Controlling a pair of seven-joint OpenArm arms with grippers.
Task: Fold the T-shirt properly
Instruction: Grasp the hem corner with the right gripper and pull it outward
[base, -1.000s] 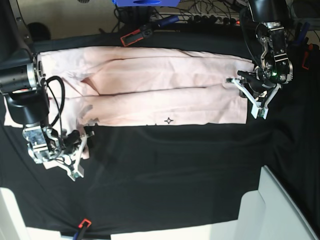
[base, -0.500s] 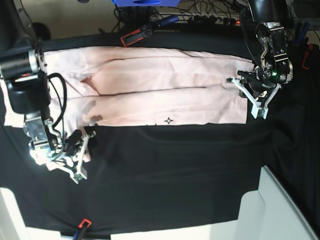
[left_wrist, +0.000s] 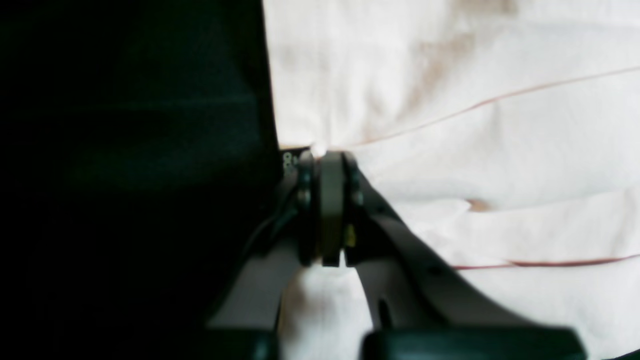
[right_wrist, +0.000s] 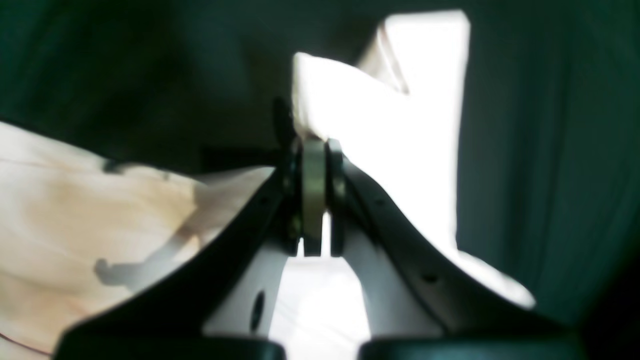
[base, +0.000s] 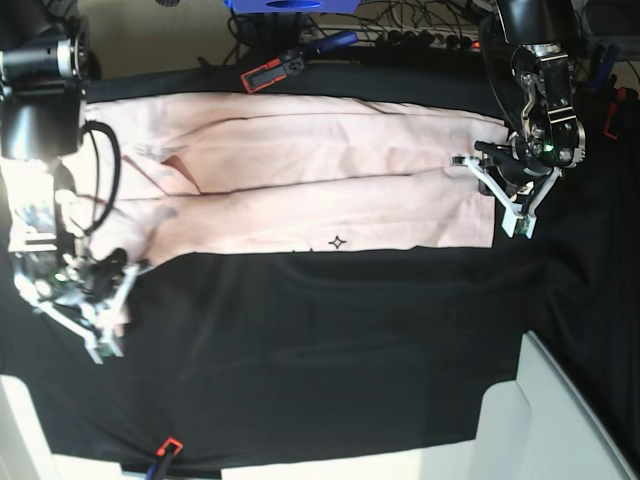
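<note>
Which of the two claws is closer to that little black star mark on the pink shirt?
The left gripper, I think. It sits at the T-shirt's hem end, to the right of the star mark in the base view. The right gripper is farther off, at the opposite end, lower left.

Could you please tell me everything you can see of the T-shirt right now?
The T-shirt is pale pink soft cloth, lying flat as a long band across the black cloth, folded lengthwise with creases and a small black star mark. The left gripper pinches one end's edge; the right gripper pinches the other end.
</note>
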